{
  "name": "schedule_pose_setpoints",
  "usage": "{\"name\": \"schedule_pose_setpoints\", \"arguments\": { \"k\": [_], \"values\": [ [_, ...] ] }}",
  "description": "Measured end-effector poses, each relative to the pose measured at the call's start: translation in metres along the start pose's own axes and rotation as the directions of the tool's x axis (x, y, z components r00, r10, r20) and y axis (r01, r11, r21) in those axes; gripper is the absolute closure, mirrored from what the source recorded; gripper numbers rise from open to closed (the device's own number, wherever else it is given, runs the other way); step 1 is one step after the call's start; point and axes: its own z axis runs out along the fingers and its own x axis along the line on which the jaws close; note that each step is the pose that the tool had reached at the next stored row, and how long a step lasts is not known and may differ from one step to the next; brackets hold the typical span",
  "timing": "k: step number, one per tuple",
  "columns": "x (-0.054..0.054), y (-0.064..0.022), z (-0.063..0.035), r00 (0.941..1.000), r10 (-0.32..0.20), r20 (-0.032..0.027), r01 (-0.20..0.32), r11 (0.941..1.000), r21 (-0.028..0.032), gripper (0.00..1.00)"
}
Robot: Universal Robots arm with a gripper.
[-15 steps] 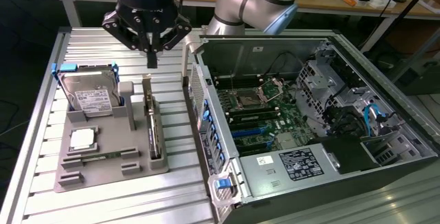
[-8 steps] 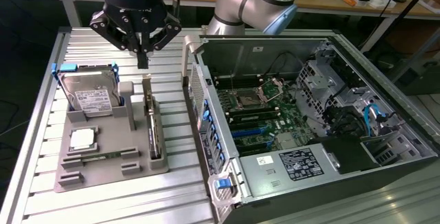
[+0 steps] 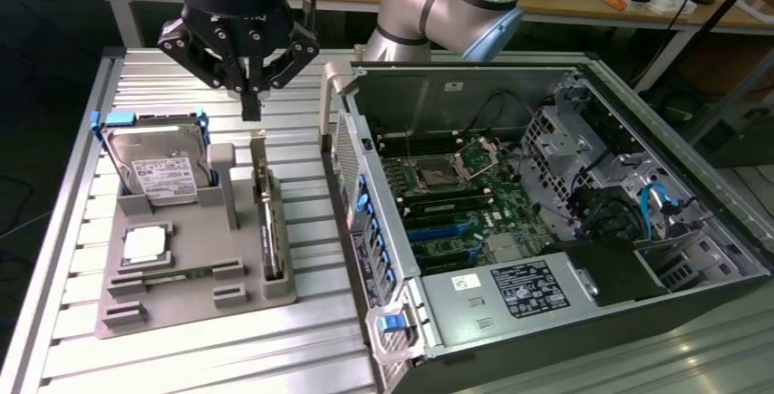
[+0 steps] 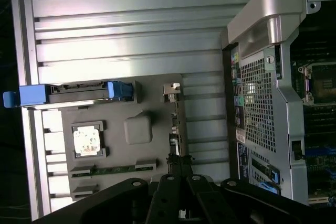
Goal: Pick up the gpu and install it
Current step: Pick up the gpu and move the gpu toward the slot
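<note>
The gpu (image 3: pixel 270 226) stands on its long edge in a slot along the side of the grey holder (image 3: pixel 194 308) nearest the computer case. It is a thin dark card with a silvery bracket at its far end. In the wrist view the gpu (image 4: pixel 177 121) appears edge-on. My gripper (image 3: pixel 250 109) hangs above the card's far end, clear of it, fingers shut together with nothing between them. The same gripper (image 4: pixel 178 163) shows in the wrist view, its tips over the card's line.
The holder also carries a hard drive (image 3: pixel 155 166) with a blue frame, a square chip (image 3: pixel 145 245) and a green memory stick (image 3: pixel 181 274). The open computer case (image 3: pixel 545 204) lies at the exterior view's right on the slatted metal table (image 3: pixel 181 358).
</note>
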Motion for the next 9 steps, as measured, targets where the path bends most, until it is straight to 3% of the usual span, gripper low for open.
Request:
{"name": "schedule_pose_setpoints", "arguments": {
  "k": [1,3,4,6,7,9],
  "values": [
    [0.0000,0.0000,0.0000,1.0000,0.000,0.0000,0.000,1.0000,0.0000,0.89],
    [0.0000,0.0000,0.0000,1.0000,0.000,0.0000,0.000,1.0000,0.0000,0.76],
    [0.0000,0.0000,0.0000,1.0000,0.000,0.0000,0.000,1.0000,0.0000,0.76],
    [0.0000,0.0000,0.0000,1.0000,0.000,0.0007,0.000,1.0000,0.0000,0.64],
    [0.0001,0.0000,0.0000,1.0000,0.000,0.0016,0.000,1.0000,-0.0001,0.64],
    [0.0002,0.0000,0.0001,1.0000,0.000,0.0035,0.000,1.0000,-0.0004,0.52]
  ]
}}
